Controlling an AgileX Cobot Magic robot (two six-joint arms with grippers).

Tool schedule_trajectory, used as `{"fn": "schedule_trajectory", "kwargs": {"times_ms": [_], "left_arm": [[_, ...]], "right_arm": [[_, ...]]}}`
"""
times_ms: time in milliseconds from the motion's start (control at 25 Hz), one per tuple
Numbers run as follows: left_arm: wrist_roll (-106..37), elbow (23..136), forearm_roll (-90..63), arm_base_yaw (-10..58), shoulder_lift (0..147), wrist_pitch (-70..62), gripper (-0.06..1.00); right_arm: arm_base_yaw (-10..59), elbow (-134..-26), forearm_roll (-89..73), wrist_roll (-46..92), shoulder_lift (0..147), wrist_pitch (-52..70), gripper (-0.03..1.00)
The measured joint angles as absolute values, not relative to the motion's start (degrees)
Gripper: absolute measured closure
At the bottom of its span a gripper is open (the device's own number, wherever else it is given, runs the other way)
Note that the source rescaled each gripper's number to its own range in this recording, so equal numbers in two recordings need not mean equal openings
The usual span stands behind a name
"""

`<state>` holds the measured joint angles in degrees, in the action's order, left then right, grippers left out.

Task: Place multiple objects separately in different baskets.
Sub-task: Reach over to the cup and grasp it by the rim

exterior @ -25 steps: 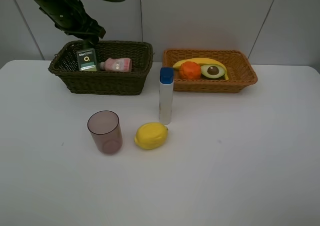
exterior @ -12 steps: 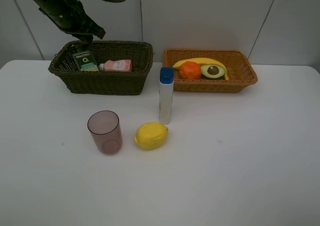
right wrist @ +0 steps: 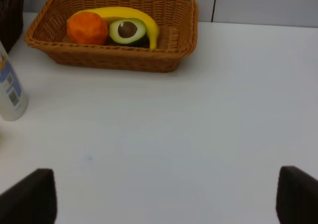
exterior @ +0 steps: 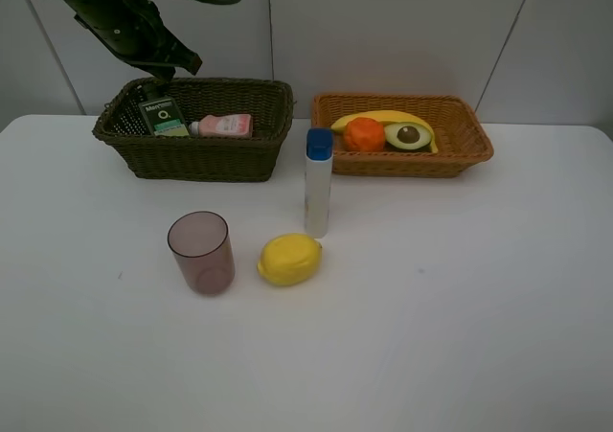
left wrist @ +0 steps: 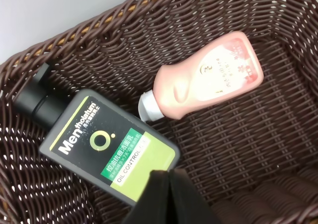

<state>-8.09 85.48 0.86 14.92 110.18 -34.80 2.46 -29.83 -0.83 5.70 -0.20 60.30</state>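
Pump bottle [left wrist: 107,147] in dark basket [left wrist: 248,144], left end effector [left wrist: 168,177] closed

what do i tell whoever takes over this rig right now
Left gripper: shut, empty, above the dark basket.
Right gripper: open, empty, over the table.
Done: green pump bottle and pink bottle lie in the dark basket; banana, orange and avocado are in the orange-tan basket.
Left: tumbler, lemon and white blue-capped bottle stand on the table, not yet sorted.
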Motion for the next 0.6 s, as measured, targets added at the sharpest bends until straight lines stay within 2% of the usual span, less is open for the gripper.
{"fn": "schedule_trajectory", "kwargs": {"times_ms": [600], "left_arm": [[-8.1, 85.5, 0.9, 14.9, 106.5, -40.0, 0.94]], "right_arm": [[2.5, -29.8, -0.8, 5.7, -0.2, 60.3, 0.07]]}}
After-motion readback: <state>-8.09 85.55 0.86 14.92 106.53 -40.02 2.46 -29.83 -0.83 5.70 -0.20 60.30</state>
